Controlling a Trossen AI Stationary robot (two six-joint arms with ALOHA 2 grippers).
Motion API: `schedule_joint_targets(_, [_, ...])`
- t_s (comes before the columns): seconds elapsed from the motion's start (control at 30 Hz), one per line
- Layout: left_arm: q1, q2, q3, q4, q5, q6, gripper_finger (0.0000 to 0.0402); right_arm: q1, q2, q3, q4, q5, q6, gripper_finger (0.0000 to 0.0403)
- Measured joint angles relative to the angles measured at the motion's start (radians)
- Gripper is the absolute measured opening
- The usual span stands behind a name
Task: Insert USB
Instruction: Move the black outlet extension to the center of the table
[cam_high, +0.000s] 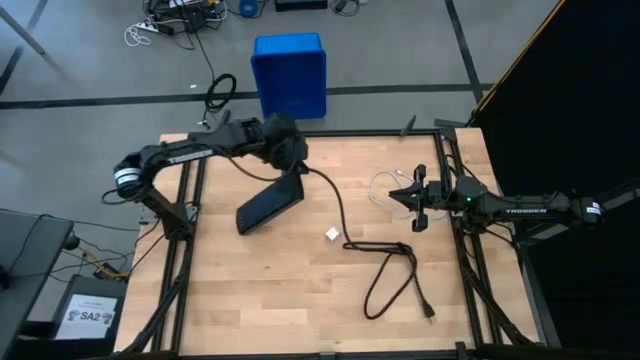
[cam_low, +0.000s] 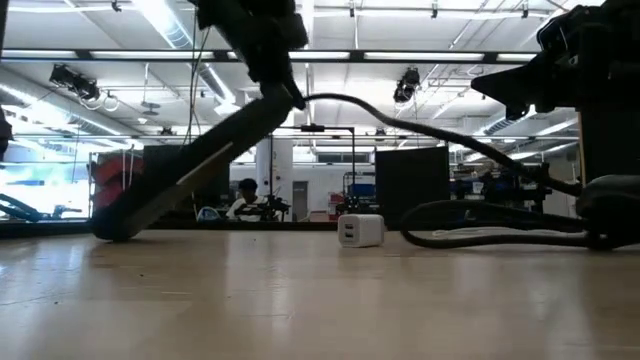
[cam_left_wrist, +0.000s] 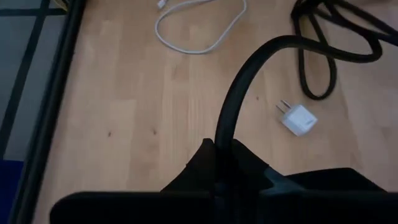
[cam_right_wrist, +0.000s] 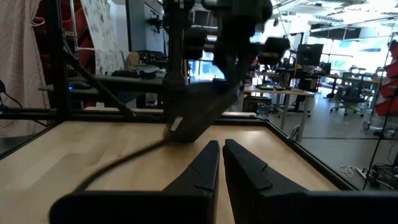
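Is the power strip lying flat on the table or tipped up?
Tipped up. In the low view the power strip slants, one end on the table, the cord end raised by the left gripper.

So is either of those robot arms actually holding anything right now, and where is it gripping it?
The left pincer holds the long black power strip by its cord end, tilting it up off the wooden table. The right pincer is shut on nothing.

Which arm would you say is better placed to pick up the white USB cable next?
The right: its claw is shut, empty, beside the USB cable, while the left claw holds the power strip tilted up.
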Motion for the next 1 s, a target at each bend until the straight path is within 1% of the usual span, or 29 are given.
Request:
schedule_joint_targets(0.1, [0.0, 0.055, 0.0, 0.047, 0.007, 0.001, 0.0004, 0.0, 0.0, 0.0, 0.0, 0.0, 0.0, 0.0009])
schedule_joint_targets(0.23, [0.005, 0.123, 0.0, 0.127, 0.055, 0.004, 0.0004, 0.0, 0.0, 0.0, 0.0, 0.0, 0.0, 0.0009])
schedule_joint_targets(0.4, [0.028, 0.175, -0.003, 0.185, 0.114, 0.024, 0.0004, 0.0, 0.0, 0.0, 0.0, 0.0, 0.0, 0.0002])
schedule_joint_targets(0.47, [0.047, 0.176, -0.037, 0.239, 0.135, 0.016, 0.0004, 0.0, 0.0, 0.0, 0.0, 0.0, 0.0, 0.0001])
schedule_joint_targets(0.7, [0.114, 0.132, -0.252, 0.487, 0.22, -0.075, 0.0004, 0.0, 0.0, 0.0, 0.0, 0.0, 0.0, 0.0009])
schedule_joint_targets(0.8, [0.119, 0.133, -0.305, 0.531, 0.227, -0.087, 0.0004, 0.0, 0.0, 0.0, 0.0, 0.0, 0.0, 0.0008])
schedule_joint_targets(0.9, [0.116, 0.134, -0.353, 0.614, 0.22, -0.098, 0.0004, 0.0, 0.0, 0.0, 0.0, 0.0, 0.0, 0.0004])
schedule_joint_targets(1.0, [0.116, 0.134, -0.392, 0.688, 0.241, -0.128, 0.0004, 0.0, 0.0, 0.0, 0.0, 0.0, 0.0, 0.0001])
